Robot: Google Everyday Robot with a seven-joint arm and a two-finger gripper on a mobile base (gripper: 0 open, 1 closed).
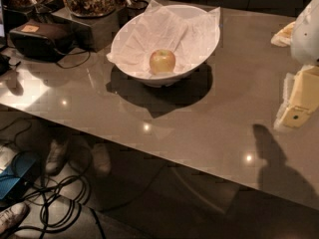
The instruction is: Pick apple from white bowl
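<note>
The apple (pixel 162 61) is sitting on crumpled paper (pixel 149 31) inside the white bowl (pixel 197 66) on the table (pixel 174 126). The gripper (pixel 298 107) is hovering far right, well apart; I cannot tell its spread.

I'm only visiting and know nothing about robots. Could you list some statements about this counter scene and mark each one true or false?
1. The apple lies inside the white bowl. True.
2. The gripper is touching the apple. False: it is at the view's right edge, well apart from the bowl.
3. The bowl is lined with crumpled white paper. True.
4. The bowl holds three apples. False: it holds only one.
</note>
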